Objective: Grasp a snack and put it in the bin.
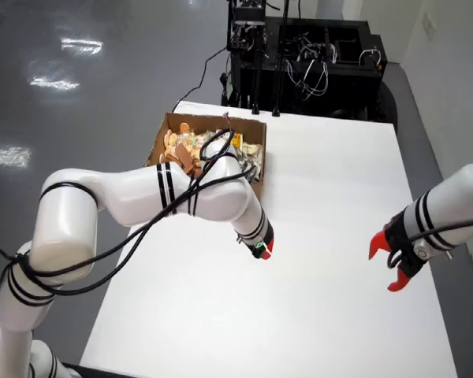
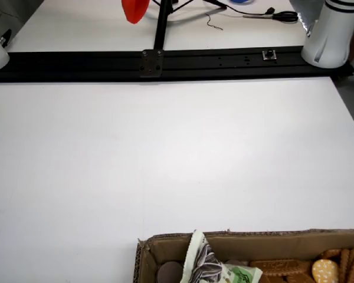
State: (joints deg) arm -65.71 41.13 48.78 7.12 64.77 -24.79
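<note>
A cardboard box (image 1: 213, 118) stands at the far left of the white table (image 1: 331, 181) in the view from above, filled with snacks (image 1: 185, 150): orange round biscuits and packets. The left arm's gripper (image 1: 262, 249) hangs low over the table just in front of the box's right corner, pointing down. Only a small red tip and a green light show, with no snack visible in it. The view across the table shows the box wall (image 2: 271, 239) at the bottom, a green and white packet (image 2: 212, 268) and round biscuits (image 2: 324, 271) inside. A gripper's red fingertip appears at the top edge of that view.
A second arm reaches in from the right, its red-fingered gripper (image 1: 386, 266) spread above the table. A black equipment rack (image 1: 323, 55) stands behind the table. Across the table run a black rail (image 2: 165, 59), a white arm base (image 2: 333, 32) and a red shape (image 2: 135, 10).
</note>
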